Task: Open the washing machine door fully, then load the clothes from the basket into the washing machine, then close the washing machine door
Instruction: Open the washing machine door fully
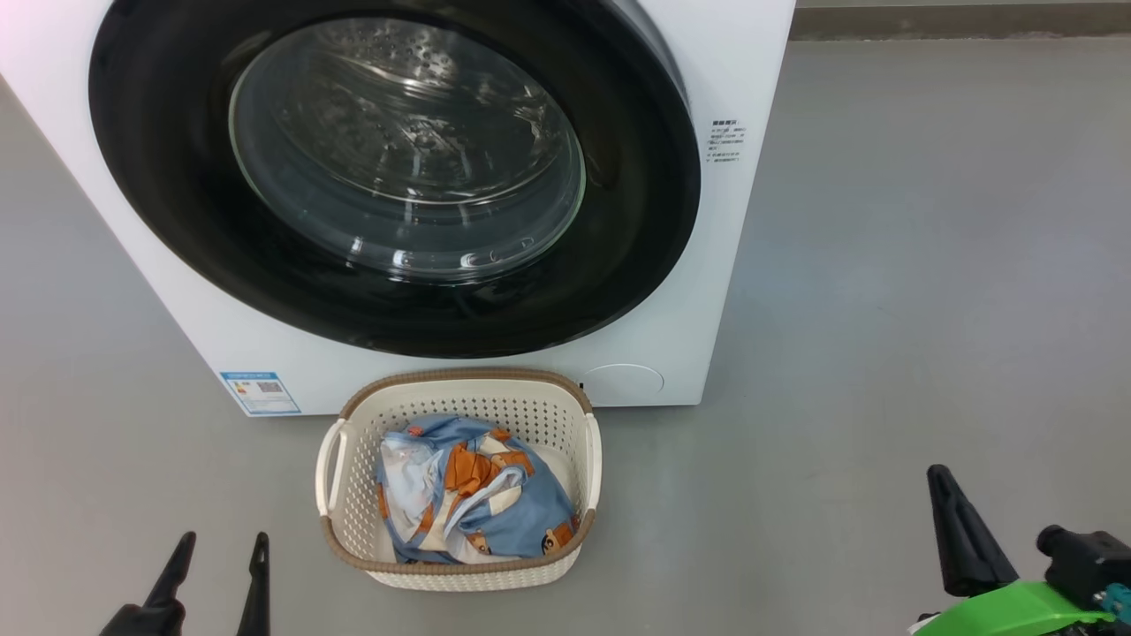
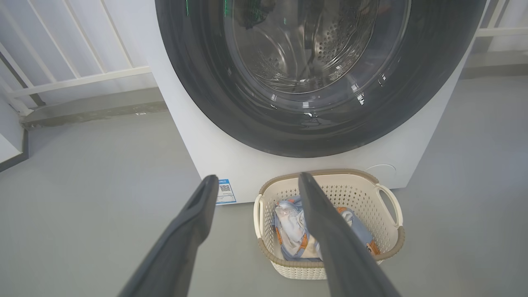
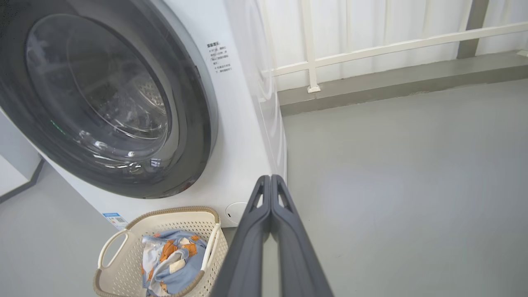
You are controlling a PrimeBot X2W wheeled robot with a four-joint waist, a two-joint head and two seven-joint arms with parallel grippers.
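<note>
The washing machine door (image 1: 393, 177) sits shut against the white washing machine (image 1: 742, 71), so opening it comes first. My right pincer (image 3: 271, 181) has its fingers pressed together on nothing, low by the machine's right corner. My left pincer (image 1: 223, 552) is spread wide and empty, left of the basket (image 1: 459, 377). The basket stands just below the door with the clothes (image 1: 473, 499) heaped inside. I cannot make out a handle, so I'd hook a fingertip behind the black ring's right edge and pull in a smooth arc, clear of the basket.

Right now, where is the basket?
Head view, bottom centre: the basket sits on the floor just in front of the washing machine, below its round door.
</note>
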